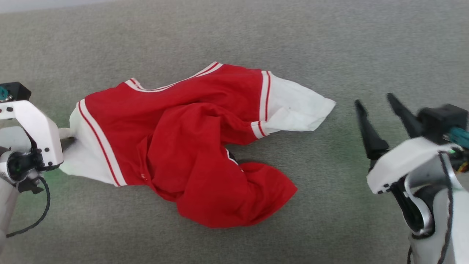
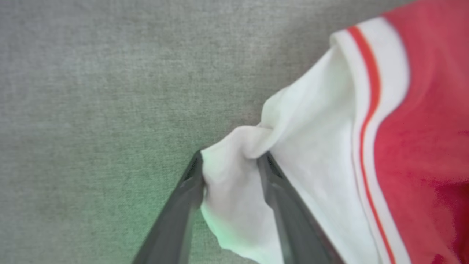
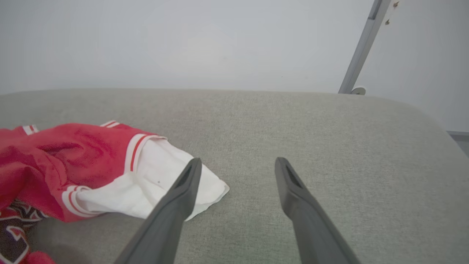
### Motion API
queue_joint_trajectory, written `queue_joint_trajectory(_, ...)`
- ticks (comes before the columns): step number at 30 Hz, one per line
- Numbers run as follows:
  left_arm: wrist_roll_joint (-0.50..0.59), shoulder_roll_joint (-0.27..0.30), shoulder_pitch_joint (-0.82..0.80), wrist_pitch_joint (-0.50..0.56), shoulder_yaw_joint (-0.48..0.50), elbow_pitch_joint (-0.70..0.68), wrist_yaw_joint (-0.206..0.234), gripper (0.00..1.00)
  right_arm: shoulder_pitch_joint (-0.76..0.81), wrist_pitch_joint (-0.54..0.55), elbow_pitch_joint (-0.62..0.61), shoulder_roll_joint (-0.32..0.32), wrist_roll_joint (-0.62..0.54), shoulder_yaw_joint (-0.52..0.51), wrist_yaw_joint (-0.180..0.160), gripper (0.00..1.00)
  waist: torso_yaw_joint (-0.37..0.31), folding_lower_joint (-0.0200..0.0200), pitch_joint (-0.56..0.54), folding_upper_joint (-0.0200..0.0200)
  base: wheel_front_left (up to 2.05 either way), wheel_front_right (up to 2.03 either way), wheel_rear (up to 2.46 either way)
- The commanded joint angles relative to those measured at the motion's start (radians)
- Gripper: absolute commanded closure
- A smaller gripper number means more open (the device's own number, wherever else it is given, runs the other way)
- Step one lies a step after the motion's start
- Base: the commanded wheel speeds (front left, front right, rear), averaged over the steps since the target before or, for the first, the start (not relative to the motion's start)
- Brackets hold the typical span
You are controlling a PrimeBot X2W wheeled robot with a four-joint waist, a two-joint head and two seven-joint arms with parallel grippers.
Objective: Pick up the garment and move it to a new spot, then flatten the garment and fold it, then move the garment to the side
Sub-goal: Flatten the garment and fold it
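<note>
The garment [image 1: 190,146] is a red jersey with white sleeves and red-white striped trim, lying crumpled on the grey surface, its lower half bunched toward the front. A bit of its black, white-outlined print peeks out in the right wrist view, where the garment [image 3: 91,161] lies at the left. My left gripper [image 2: 231,156] is at the garment's [image 2: 315,146] left white sleeve; its fingers stand apart with a bunch of sleeve cloth between them. My right gripper [image 1: 373,99] is open and empty, just right of the other white sleeve [image 1: 296,108], above the surface.
The grey fabric-covered surface [image 1: 234,40] runs all around the garment. In the right wrist view its rounded far edge [image 3: 421,110] meets a pale wall, with a slanted metal post [image 3: 361,47] at the back right. A black cable [image 1: 44,209] hangs by my left wrist.
</note>
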Motion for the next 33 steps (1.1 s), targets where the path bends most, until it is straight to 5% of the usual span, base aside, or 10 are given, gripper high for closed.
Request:
queue_joint_trajectory(1,0.007,-0.031,0.029,0.007,-0.023,0.025,-0.003,1.00,-0.014,0.009,0.007,-0.006,0.006,0.007,0.000,0.00,0.008,0.0000,0.006,-0.0001,0.00,0.00,0.00)
queue_joint_trajectory(9,0.009,-0.078,-0.054,-0.028,-0.038,0.075,-0.049,1.00,-0.167,0.156,0.128,-0.088,0.054,0.096,0.000,0.00,0.073,0.0000,0.045,-0.0001,0.00,0.00,0.00)
queue_joint_trajectory(19,0.004,-0.087,-0.105,-0.090,-0.052,0.091,-0.077,1.00,-0.286,0.162,0.223,-0.129,0.077,0.143,0.000,0.00,0.138,0.0000,0.081,-0.0001,0.00,0.00,0.00)
queue_joint_trajectory(23,0.010,-0.072,-0.113,-0.092,-0.065,0.087,-0.078,0.48,-0.298,0.159,0.215,-0.129,0.079,0.149,0.000,0.00,0.140,0.0000,0.089,-0.0001,0.00,0.00,0.00)
queue_joint_trajectory(24,0.007,-0.069,-0.113,-0.095,-0.067,0.086,-0.079,0.18,-0.302,0.161,0.211,-0.129,0.079,0.151,0.000,0.00,0.139,0.0000,0.091,-0.0001,0.00,0.00,0.00)
queue_joint_trajectory(25,0.003,-0.068,-0.115,-0.097,-0.069,0.084,-0.081,0.00,-0.305,0.164,0.206,-0.129,0.081,0.152,0.000,0.00,0.137,0.0000,0.093,-0.0001,0.00,0.00,0.00)
queue_joint_trajectory(33,0.004,-0.083,-0.115,-0.037,-0.110,0.138,-0.082,0.00,-0.291,0.236,0.154,-0.141,0.094,0.165,0.000,0.00,0.121,0.0000,0.101,-0.0001,0.00,0.00,0.00)
